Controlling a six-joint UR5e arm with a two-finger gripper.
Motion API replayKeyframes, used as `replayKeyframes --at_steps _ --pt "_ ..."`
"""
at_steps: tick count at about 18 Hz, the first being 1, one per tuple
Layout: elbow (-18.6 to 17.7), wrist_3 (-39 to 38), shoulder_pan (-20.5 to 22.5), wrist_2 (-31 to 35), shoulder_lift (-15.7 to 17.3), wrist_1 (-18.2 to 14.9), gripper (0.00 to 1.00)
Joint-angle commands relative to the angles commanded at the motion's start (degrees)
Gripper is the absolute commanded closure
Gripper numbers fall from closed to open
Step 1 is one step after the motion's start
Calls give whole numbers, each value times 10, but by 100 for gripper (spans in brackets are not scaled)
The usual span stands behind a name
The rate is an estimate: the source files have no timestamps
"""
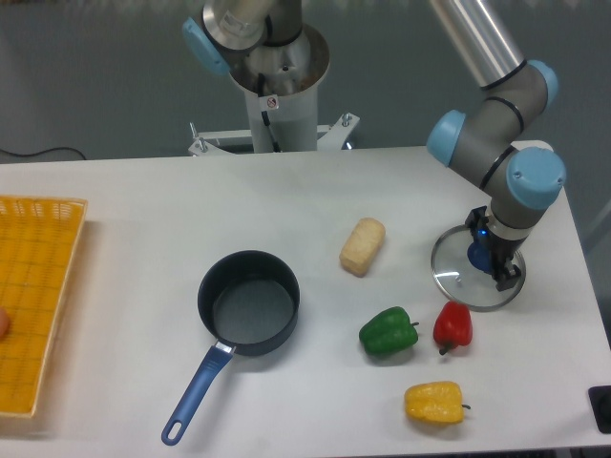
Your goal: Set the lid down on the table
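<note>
The lid point(458, 281), clear glass with a metal rim and a blue knob point(478, 256), lies at the right side of the white table point(143, 200), low over or on its surface. My gripper point(487, 256) points down over the lid's centre with its fingers close on either side of the knob, shut on it. The dark blue saucepan point(249, 303) stands open and uncovered near the table's middle, well to the left of the gripper, with its handle pointing to the front left.
A red pepper point(452, 324) lies just in front of the lid, a green pepper point(389, 332) to its left and a yellow pepper point(434, 402) nearer the front edge. A bread roll point(363, 246) lies left of the lid. A yellow mesh tray point(33, 296) sits at the far left.
</note>
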Motion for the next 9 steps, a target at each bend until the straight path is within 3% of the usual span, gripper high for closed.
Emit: replayKeyframes --at_steps 9 --pt "0 0 0 0 0 0 36"
